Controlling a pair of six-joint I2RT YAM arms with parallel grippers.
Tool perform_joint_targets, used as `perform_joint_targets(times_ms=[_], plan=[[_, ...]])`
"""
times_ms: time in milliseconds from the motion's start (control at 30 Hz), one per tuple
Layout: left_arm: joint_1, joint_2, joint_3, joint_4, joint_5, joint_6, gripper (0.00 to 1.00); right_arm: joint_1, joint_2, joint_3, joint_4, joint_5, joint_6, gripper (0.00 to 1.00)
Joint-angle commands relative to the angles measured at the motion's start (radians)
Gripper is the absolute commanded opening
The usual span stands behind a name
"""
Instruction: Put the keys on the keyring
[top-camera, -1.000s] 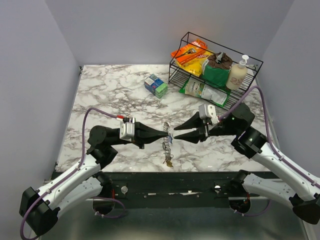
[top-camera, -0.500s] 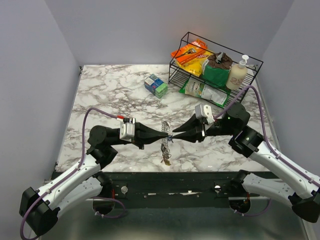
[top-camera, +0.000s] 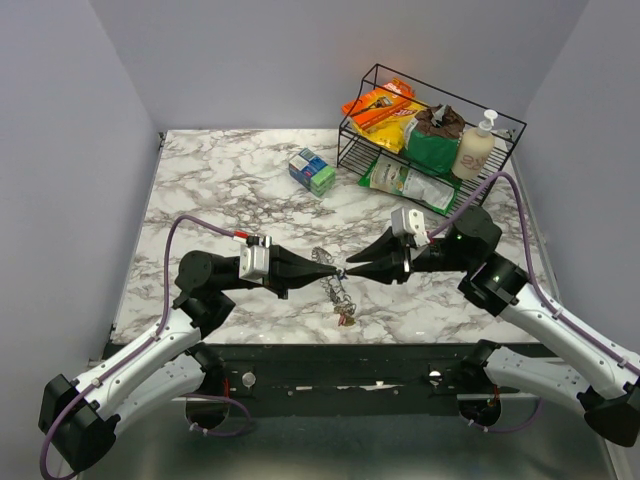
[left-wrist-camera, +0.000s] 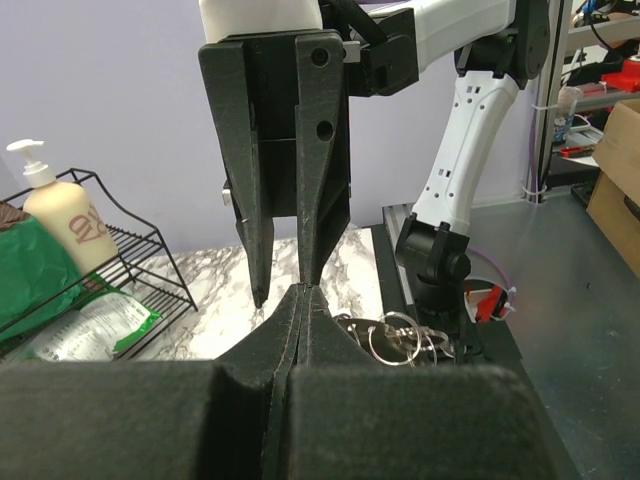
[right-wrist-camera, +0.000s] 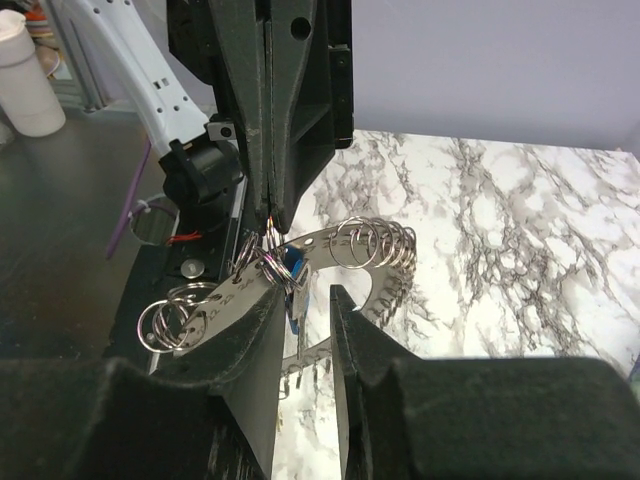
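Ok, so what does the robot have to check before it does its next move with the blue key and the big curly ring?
1. Left jaws pinched shut on the keyring: ok.
2. Blue key sits between the right jaws: ok.
3. Right jaws closed on the blue key: not ok, a gap shows between them.
4. Blue key already threaded onto the keyring: cannot tell, the jaws hide that spot.
5. Both arms well away from the wire rack: ok.
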Motion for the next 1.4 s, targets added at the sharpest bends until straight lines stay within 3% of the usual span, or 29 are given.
perform_joint_targets(times_ms=[0, 467, 1367], plan=[[-0.003, -0.018, 0.043, 0.028, 0.017, 0.009, 0.00, 0.000, -0.018, -0.008, -0.002, 0.025, -0.023, 0.33], [-0.003, -0.016, 0.050, 0.002, 0.019, 0.027, 0.00, 0.000, -0.074, -0.014, -0.033, 0.014, -0.021, 0.37], [-0.002, -0.012, 0.053, 0.012, 0.042, 0.005, 0.00, 0.000, 0.000, 0.012, 0.016, -0.101, 0.009, 0.33]])
